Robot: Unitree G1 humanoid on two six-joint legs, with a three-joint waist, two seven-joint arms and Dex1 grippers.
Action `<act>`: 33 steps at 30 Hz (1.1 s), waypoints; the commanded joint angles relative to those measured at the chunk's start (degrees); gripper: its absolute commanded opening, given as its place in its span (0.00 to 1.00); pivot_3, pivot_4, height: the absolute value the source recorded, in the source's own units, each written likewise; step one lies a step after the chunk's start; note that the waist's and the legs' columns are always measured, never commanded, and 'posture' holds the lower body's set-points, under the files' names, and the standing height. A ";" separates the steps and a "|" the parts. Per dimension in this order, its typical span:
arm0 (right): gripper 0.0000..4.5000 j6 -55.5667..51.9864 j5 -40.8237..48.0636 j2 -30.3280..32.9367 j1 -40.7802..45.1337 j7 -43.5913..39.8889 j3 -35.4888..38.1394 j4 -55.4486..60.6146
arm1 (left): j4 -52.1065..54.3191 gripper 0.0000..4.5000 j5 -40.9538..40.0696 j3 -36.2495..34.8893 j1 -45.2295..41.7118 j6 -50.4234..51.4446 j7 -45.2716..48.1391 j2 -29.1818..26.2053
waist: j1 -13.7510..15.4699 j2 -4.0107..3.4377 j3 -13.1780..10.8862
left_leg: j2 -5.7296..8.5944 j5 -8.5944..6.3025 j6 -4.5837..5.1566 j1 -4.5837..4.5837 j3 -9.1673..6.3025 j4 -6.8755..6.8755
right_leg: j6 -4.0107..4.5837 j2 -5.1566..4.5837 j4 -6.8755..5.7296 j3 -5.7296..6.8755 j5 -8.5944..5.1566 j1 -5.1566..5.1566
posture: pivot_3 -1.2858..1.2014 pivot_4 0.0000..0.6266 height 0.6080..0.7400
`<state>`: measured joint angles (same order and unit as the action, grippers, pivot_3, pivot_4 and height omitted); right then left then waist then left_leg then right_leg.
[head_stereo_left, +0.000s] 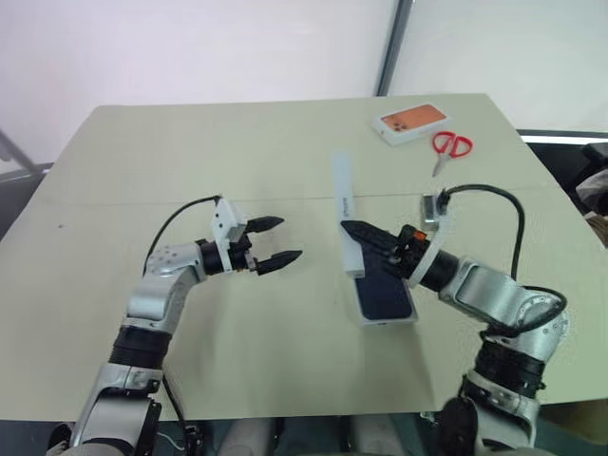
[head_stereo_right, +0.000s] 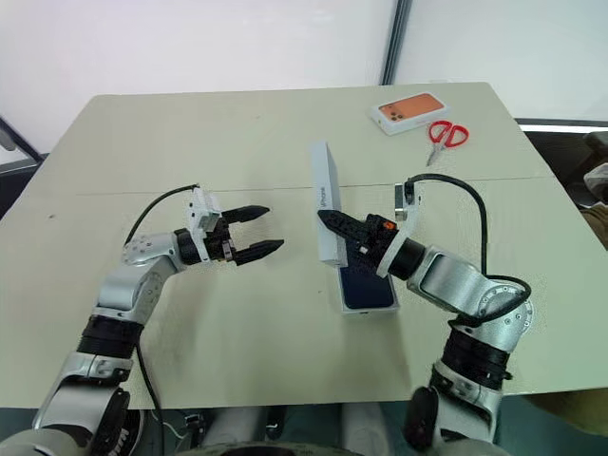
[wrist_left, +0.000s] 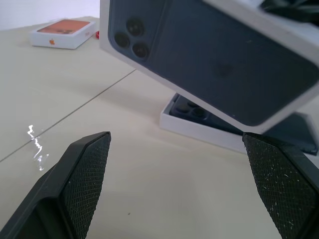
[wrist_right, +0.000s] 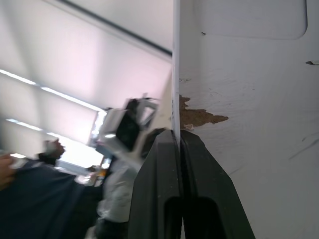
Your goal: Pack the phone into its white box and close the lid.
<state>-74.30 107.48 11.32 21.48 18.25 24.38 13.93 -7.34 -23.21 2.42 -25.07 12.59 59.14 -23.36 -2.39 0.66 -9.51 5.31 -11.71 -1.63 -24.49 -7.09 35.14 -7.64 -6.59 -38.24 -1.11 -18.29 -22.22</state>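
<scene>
Landmark: the white box (head_stereo_left: 364, 309), a shallow tray lying flat on the beige tabletop (head_stereo_left: 285, 142), toward the robot's right of centre.

- The phone (head_stereo_left: 387, 296): dark blue, lying flat inside the white box; its camera cluster shows in the left wrist view at the tray's end.
- The lid (head_stereo_right: 326, 201): held tilted on edge directly above the far end of the white box, clear of the tray. Its face printed with a dark blue phone is turned toward the left tool; its plain white face, with a scuffed brown patch, shows in the right wrist view.
- Right tool (head_stereo_right: 332, 223): fingers pressed together, clamped on one thin wall of the lid, just over the white box.
- Left tool (head_stereo_left: 275, 240): fingers spread wide apart, holding nothing, raised above the tabletop well to the left of the white box and pointing toward it.
- White box with an orange phone print (head_stereo_left: 410, 123): flat on the tabletop, well beyond the white box, near the far right corner.
- Red-handled scissors (head_stereo_left: 450, 147): just beside that printed box, on the tray's far side.
</scene>
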 commanded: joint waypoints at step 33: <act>0.99 18.59 3.50 21.63 -10.88 -6.49 -11.69 1.17 | 4.46 0.00 2.16 9.03 3.06 -0.54 -1.36 8.78 | 1.59 0.01 0.00 | -0.06 -0.04 0.07 0.02 0.17 0.10 | 0.02 0.09 0.09 -0.10 0.01 0.08 | 0.52 0.24 1.00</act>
<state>-55.92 110.98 30.78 9.18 13.89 9.45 13.15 -3.34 -21.39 11.62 -21.57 13.21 58.31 -14.78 -0.79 0.67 -9.51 5.26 -11.77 -1.52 -24.47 -6.87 35.26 -7.62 -6.52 -38.14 -1.22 -18.28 -22.13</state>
